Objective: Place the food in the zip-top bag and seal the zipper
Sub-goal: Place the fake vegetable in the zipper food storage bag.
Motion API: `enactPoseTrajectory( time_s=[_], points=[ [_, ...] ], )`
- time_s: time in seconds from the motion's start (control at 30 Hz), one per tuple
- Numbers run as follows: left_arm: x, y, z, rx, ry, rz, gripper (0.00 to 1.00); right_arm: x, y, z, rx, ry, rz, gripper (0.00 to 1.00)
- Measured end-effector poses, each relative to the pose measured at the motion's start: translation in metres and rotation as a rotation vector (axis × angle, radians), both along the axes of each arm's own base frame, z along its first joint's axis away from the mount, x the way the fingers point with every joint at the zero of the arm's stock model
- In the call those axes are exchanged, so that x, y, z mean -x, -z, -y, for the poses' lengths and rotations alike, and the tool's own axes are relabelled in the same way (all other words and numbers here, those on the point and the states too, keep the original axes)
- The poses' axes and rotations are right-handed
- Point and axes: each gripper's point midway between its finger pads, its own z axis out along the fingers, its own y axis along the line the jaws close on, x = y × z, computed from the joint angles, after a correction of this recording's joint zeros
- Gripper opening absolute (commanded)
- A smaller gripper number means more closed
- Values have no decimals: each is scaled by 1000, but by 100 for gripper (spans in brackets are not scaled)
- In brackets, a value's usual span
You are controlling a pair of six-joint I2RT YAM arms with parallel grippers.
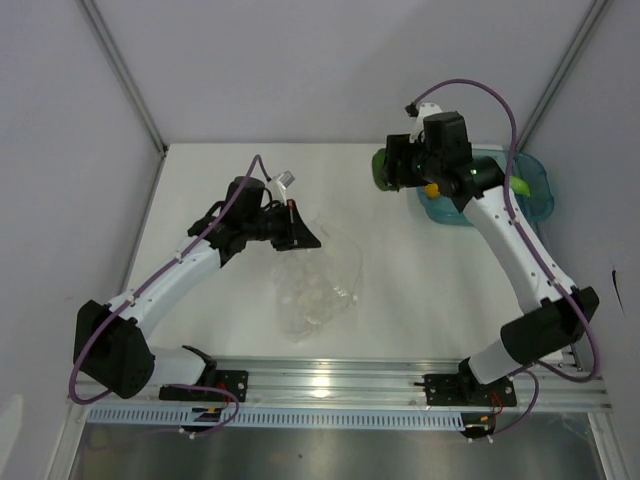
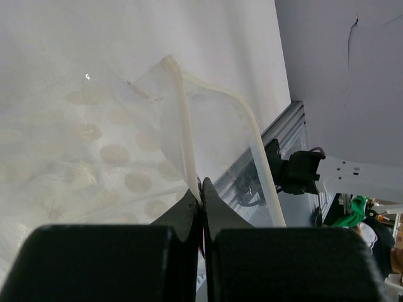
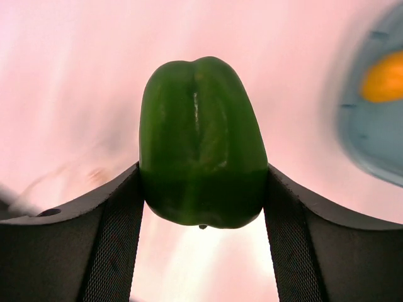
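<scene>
White tabletop (image 1: 420,270), matte, plain. 2 things lie directly on it.
1) zip-top bag (image 1: 318,295): clear, crinkly, approx mid-table, slightly L of centre, near end close to near edge. Near part flat on the surface; far end w/ zipper (image 2: 184,145) raised off it.
2) teal tray (image 1: 538,185): translucent, in far R corner, close to R edge, partly hidden from above.
Bag & tray well apart, bare surface btwn them. Aluminium rail (image 1: 340,378) runs along near edge, almost corner to corner.
</scene>
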Motion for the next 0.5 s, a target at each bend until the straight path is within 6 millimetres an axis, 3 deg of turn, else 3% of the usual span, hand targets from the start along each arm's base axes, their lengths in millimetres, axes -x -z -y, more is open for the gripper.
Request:
enactPoseTrajectory(
  time_s=[0.1,0.2,0.4,0.5],
  points=[
    [0,0,0,-2,-2,0,1,43,-18,-39,-71,-144,14,1],
    [-1,0,0,-3,-5,-1,1,81,-17,-67,-114,-252,-18,6],
    [-1,1,-1,-4,-9,-2,1,135,20,-104,-139,-408,-152,9],
    [-1,0,-1,-4,-10,-1,1,153,41,-112,-123,-442,-211,8]
  ],
)
